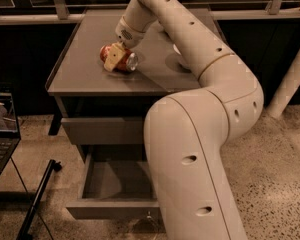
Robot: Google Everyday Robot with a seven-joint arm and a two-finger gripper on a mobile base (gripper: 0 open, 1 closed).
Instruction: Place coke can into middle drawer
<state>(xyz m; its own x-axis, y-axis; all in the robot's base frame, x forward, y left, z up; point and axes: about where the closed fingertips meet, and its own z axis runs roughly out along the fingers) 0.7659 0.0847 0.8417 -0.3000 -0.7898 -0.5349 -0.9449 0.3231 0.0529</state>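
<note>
Gripper (115,59) down on small red aluminium coke can (124,61), left part of grey cabinet top (80,76).
Can't tell if jaws are clamped or apart; can lies on its side under them, silver end right. Wide grey middle drawer (112,209) open below, nearer.

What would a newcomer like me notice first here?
A huge white arm fills the right and centre, bending up to the grey cabinet top. There its pincer sits at a red coke can lying on its side. Below, the middle drawer stands open.
</note>
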